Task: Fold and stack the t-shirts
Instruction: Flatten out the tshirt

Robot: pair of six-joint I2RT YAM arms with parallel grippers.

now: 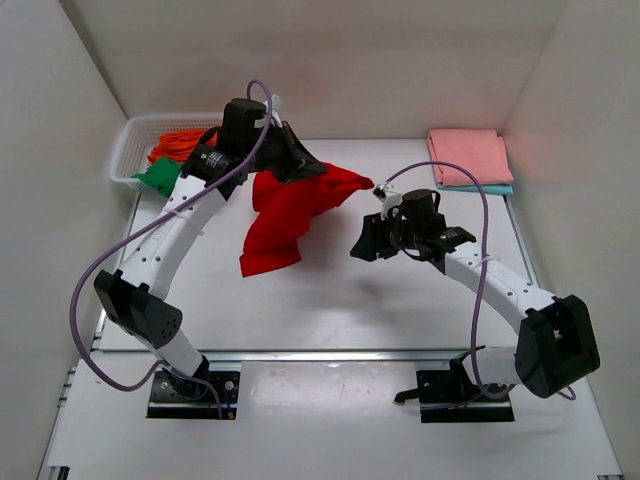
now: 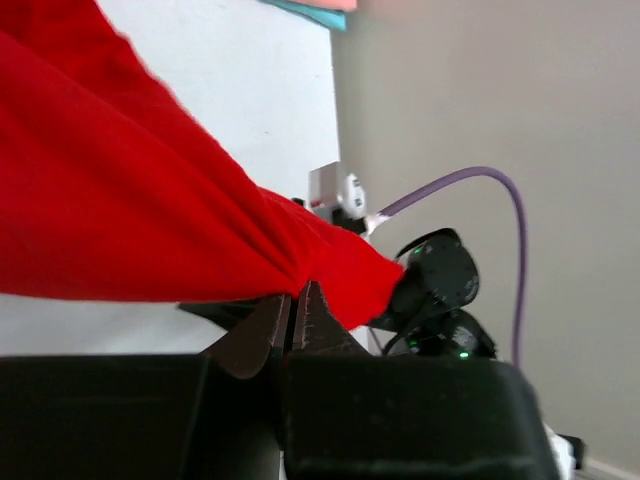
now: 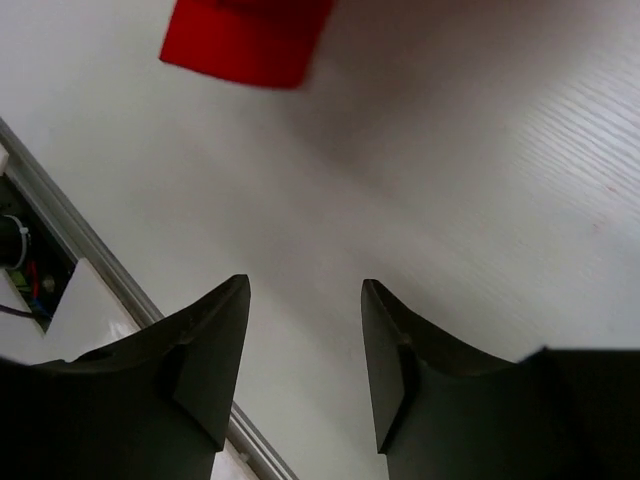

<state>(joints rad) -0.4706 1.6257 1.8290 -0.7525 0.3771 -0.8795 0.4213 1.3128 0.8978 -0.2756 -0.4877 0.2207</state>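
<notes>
My left arm (image 1: 190, 215) hides part of the orange t-shirt (image 1: 180, 140). Far right, only an edge of the light blue t-shirt (image 1: 495, 188) shows. My right wrist view crops the blurred red t-shirt (image 3: 245, 40).

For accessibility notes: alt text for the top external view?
The left gripper holds a bright red cloth t-shirt above the table; the right gripper is open nearby. A folded salmon pink t-shirt tops a light blue one far right; a white lattice basket far left holds orange and green ones.
</notes>
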